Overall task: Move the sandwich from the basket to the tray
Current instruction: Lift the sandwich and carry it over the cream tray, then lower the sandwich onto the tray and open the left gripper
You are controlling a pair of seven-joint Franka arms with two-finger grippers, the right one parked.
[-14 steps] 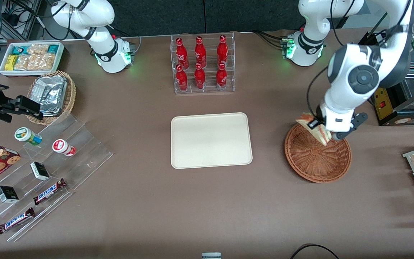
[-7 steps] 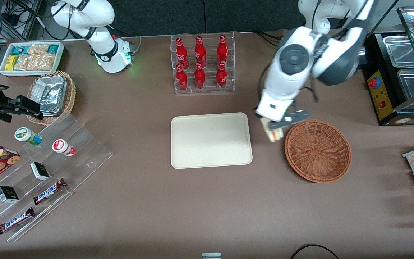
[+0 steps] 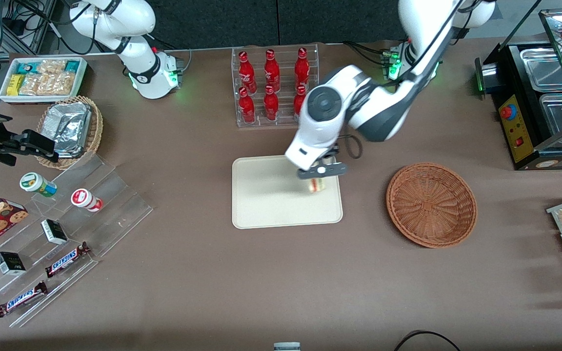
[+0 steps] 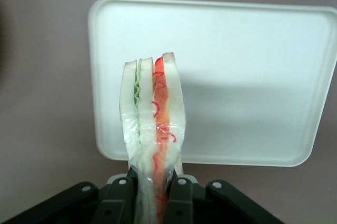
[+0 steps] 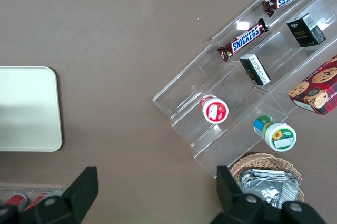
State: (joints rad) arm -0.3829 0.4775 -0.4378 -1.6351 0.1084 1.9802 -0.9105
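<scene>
**A:** Since you have the wrist view up, start close in — what is the gripper (image 4: 154, 192) doing?

**B:** Its fingers (image 4: 118, 197) are clamped on the sandwich (image 4: 152, 124), pinching the wedge across its bread faces. The wrapped layers stick straight out from the jaws, red filling showing along the cut edge.

**A:** And where does that put it over the surface (image 3: 271, 273)?

**B:** From the front, the gripper (image 3: 316, 176) hangs above the tray (image 3: 266, 204), at the tray's end toward the working arm. The sandwich (image 3: 316, 185) shows just under it, inside the rim. I'd judge it is held above the tray floor, not resting on it, though the height is hard to read.

**A:** So which way does the next move go?

**B:** Further left, toward the tray's middle, and down, I'd say. The wedge's long axis points out along the fingers toward the tray (image 4: 253, 76), so lowering should land it on its narrow edge, and it may tip flat on release.

**A:** And the basket (image 3: 431, 204)?

**B:** Empty, well apart from the tray, toward the working arm's end. The bottle rack (image 3: 275, 87) stands farther from the camera than the tray.
</scene>
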